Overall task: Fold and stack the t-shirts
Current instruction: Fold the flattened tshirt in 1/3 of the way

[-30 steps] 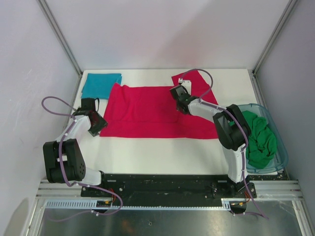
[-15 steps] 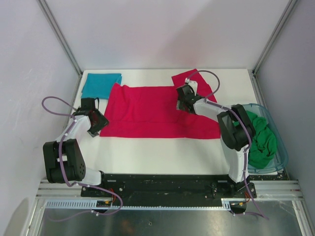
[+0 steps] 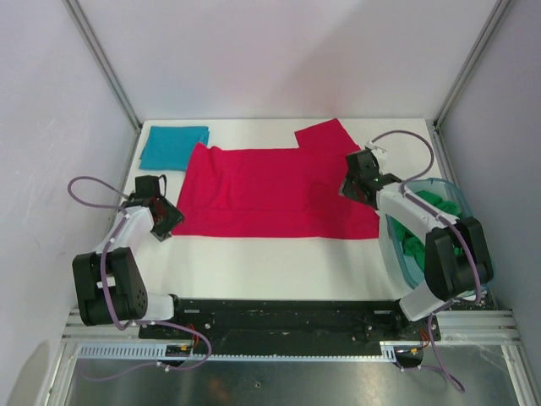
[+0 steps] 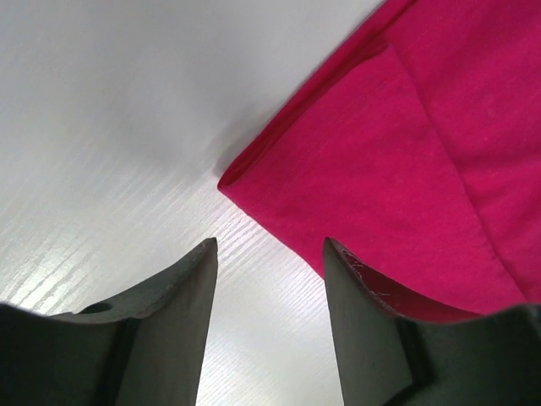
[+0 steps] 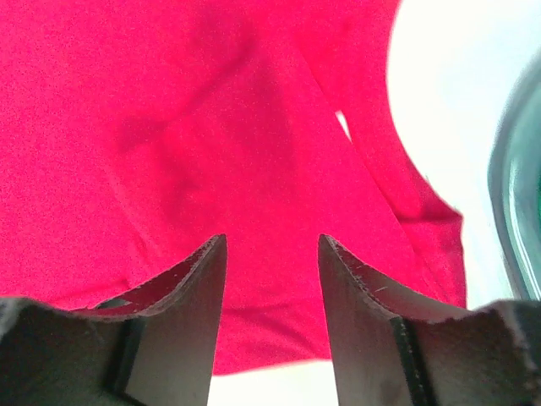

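Both arms poised at either end of the crimson-red t-shirt (image 3: 270,190), spread wide across the middle of the table (image 3: 254,262) and partly folded. The teal-blue t-shirt (image 3: 173,145) lies folded at the far left corner, and the green t-shirt (image 3: 433,203) sits in the tub (image 3: 459,193) at the right.

Your left gripper (image 4: 269,254) has its fingers parted with nothing between them, aimed at the shirt's near-left corner (image 4: 230,179). Your right gripper (image 5: 270,245) is likewise spread and empty, low over red cloth at the shirt's right side, with the tub wall just beside it.

What could go wrong, as a judgement: the left corner looks doubled over, so a shallow pinch may take only 1 layer and let the fold open as you lift. On the right, closing mid-cloth rather than on an edge would bunch the fabric. The right forearm lies across the tub, so a sweep inward could knock or drag it. The sleeve (image 3: 325,135) jutting out at the far edge may trail loose.

What you cannot make out: whether either set of fingertips touches cloth or table, how many layers lie under the right gripper, and most of the green t-shirt, which is behind the arm and tub wall.
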Action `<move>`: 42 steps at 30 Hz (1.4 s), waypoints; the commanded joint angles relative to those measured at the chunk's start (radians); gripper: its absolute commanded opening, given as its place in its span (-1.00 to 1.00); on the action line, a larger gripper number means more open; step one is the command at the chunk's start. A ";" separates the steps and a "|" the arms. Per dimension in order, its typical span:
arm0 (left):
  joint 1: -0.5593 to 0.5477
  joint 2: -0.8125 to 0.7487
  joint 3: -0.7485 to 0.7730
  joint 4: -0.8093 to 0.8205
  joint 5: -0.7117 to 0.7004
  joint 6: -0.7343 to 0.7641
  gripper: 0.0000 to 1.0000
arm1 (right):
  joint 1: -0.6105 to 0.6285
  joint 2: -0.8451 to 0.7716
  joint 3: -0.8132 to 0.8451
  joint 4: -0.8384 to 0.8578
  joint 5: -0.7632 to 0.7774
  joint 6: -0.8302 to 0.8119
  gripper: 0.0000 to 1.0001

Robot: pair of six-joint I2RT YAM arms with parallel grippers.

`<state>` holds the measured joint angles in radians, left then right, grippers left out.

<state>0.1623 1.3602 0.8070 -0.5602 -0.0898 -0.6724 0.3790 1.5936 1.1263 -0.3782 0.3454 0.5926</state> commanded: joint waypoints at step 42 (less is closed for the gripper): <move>0.057 0.038 -0.067 0.097 0.033 -0.046 0.14 | -0.107 -0.150 -0.388 -0.072 -0.007 0.122 -0.06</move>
<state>0.2073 1.3743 0.7315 -0.4965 -0.0563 -0.7006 0.2790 1.4155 0.7498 -0.4744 0.3084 0.7071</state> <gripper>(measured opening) 0.562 0.461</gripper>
